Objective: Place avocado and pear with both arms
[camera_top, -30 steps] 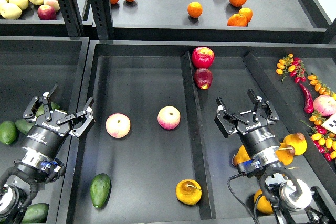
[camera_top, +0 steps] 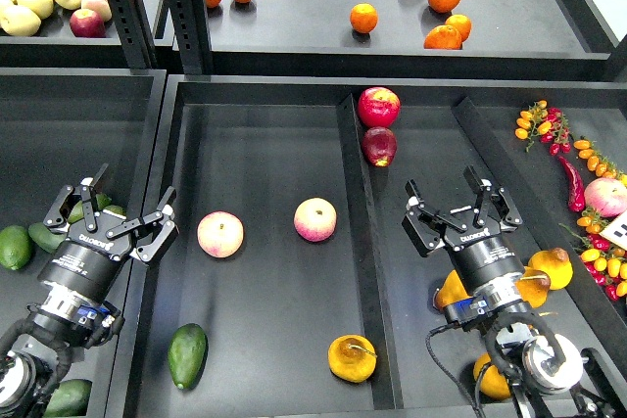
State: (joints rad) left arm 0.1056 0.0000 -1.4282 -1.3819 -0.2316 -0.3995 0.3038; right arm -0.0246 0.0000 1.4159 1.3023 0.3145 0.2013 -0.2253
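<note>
Low in the frame, left of centre, lies the avocado (camera_top: 187, 355), smooth, dark green and egg-shaped. Lower centre, by the tray's divider (camera_top: 364, 271), sits the pear (camera_top: 352, 358), squat, yellow-orange, with a curved brown stem. Both arms hang empty with fingers spread apart: left gripper (camera_top: 110, 219) at mid-left, right gripper (camera_top: 460, 209) at mid-right. Mid-frame lie two pink-yellow peaches (camera_top: 220, 234). Higher, two red apples (camera_top: 378, 107).

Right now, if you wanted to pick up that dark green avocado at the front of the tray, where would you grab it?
Probably across its narrow middle, coming straight down from above. The avocado lies flat on the tray, long axis roughly front to back, with bare floor on both sides for the fingers. My open left gripper is nearest.
</note>
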